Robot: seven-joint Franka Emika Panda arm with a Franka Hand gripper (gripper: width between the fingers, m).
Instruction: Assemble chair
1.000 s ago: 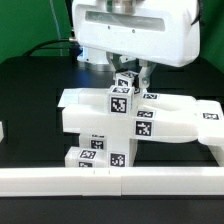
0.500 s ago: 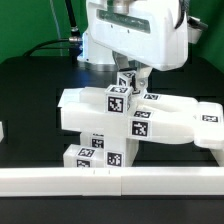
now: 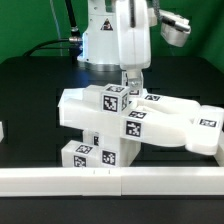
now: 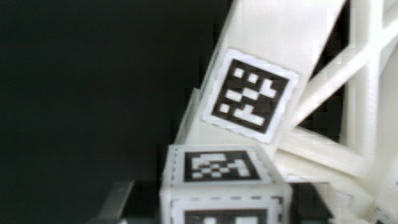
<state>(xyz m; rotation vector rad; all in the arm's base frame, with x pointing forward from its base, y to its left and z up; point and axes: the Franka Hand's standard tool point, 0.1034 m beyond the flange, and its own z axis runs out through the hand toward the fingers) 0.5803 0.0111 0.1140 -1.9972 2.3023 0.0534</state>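
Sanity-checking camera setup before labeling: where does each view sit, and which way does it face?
Exterior view: off the arm, low near the table's edge, looking across a white border rail at the chair parts; the arm and the shut gripper come down from above.
Wrist view: on the wrist, close up on a tagged block and X-braced panel; both fingers visible at the bottom.
Shared: the tagged white chair parts.

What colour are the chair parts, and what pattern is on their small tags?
The chair parts are matte white; their tags are black-and-white squares, clearest in the wrist view.
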